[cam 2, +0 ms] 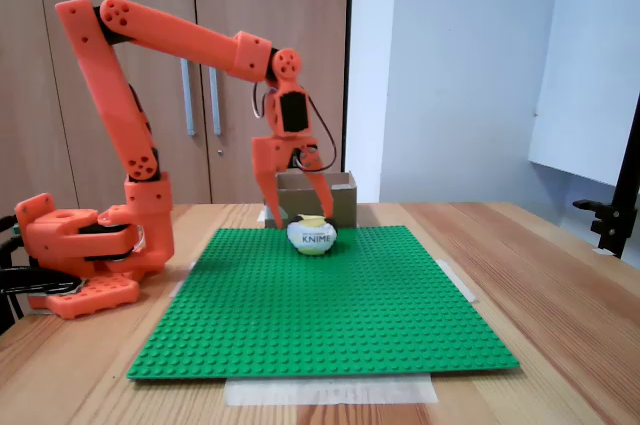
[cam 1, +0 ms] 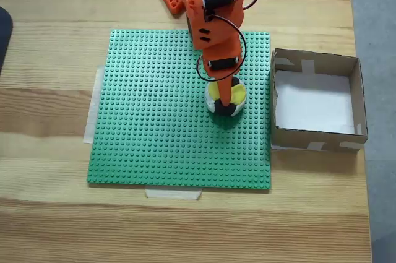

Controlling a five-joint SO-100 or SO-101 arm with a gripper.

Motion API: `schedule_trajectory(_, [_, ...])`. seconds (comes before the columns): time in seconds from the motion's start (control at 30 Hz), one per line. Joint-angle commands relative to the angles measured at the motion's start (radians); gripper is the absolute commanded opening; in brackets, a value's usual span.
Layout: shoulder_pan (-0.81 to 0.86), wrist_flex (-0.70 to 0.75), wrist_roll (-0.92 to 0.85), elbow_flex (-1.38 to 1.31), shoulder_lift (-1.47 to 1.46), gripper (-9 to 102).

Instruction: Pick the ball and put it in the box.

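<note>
Near the green baseplate's (cam 1: pixel 154 120) box-side edge, the open gripper (cam 2: pixel 300 213) straddled the soft, light-looking ball (cam 2: pixel 312 236), probably best squeezed across its middle.

Yellow-black-white ball (cam 1: pixel 226 99), green studded mat (cam 1: pixel 154 127)

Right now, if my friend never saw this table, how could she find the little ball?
Look at the big green bumpy mat taped on the wooden table. Near its right side in the top-down fixed view, under the orange arm's hand, sits the ball, with fingers on both sides. It is the only small round thing, patched yellow, black and white; the brown box beside the mat is square.
</note>
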Motion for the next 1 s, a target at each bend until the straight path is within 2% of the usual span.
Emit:
schedule_trajectory(0.0, [0.009,-0.028,-0.015,0.02,0.044,44])
schedule_trajectory(0.2, [0.021,-0.078,-0.021,0.089,0.06,44])
schedule_trajectory(0.7, [0.029,-0.094,-0.009,0.058,0.075,45])
schedule_trajectory(0.97, [0.044,-0.147,-0.005,0.057,0.08,40])
